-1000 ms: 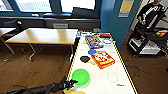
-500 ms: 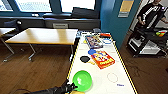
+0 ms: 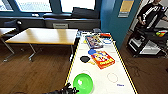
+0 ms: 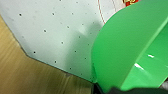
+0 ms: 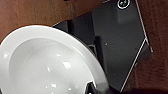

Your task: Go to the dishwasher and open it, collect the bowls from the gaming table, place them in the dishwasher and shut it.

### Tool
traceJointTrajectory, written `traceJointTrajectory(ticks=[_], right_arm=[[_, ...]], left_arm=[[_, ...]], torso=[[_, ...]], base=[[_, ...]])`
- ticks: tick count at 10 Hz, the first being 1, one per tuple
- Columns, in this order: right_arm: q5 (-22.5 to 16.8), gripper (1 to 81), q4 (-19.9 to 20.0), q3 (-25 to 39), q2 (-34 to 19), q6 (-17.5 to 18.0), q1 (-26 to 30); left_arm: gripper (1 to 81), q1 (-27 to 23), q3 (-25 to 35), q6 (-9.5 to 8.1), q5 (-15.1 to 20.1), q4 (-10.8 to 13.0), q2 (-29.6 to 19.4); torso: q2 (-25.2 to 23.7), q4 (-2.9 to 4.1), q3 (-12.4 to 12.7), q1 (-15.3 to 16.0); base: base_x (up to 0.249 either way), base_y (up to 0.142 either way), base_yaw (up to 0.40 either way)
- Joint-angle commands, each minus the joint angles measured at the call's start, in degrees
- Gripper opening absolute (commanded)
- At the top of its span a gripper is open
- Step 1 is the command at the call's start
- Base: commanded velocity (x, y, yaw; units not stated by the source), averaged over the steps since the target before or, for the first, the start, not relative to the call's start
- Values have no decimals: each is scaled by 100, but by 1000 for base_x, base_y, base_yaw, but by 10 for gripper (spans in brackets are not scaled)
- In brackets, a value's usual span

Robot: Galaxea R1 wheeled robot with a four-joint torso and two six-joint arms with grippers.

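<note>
Collecting step: your left gripper [image 3: 72, 90], at the frame's bottom, was clamped on the green bowl [image 3: 83, 83]; the right gripper's closure was indeterminable beside the white bowl [image 5: 47, 65]. Next, lift it clear of the table [image 3: 100, 80].

The shiny green plastic bowl [image 3: 83, 83] ran off the lower edge of the head view, and its rim hid the tips of the dark left gripper [image 3: 70, 89], so their grip could not be read. In the left wrist view the same bowl [image 4: 130, 47] was cropped on two sides. The glossy white ceramic bowl [image 5: 47, 62] was cut off in the right wrist view, with only a dark sliver of finger at its rim. The person in black clothes [image 3: 151, 13] stood cropped at the head, and the printing on the flat red-and-yellow game box [image 3: 103, 59] was too blurred to make out.
</note>
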Motion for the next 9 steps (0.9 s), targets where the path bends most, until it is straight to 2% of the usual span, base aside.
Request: traceJointTrajectory(ticks=[1,3,6,7,8,9], right_arm=[[-420,10,-137,171,-117,-21,82],[-445,10,-119,171,-160,14,82],[-543,10,-110,119,-240,32,65],[-543,10,-101,66,-248,32,47],[-551,10,-101,13,-257,40,13],[-543,10,-84,-39,-275,40,-23]], left_arm=[[10,-1094,1455,23,287,362,-947],[10,-1112,2172,23,322,695,-1534],[10,-990,3459,23,349,1294,-2783],[10,-691,3566,41,349,1532,-3137],[10,-184,3566,50,296,1839,-3365],[10,361,3548,41,252,2363,-3523]], torso=[[0,0,0,0],[0,0,0,0],[0,0,0,0],[0,0,0,0],[0,0,0,0],[0,0,0,0]], base=[[0,0,0],[0,0,0],[0,0,0],[0,0,0],[0,0,0],[0,0,0]])
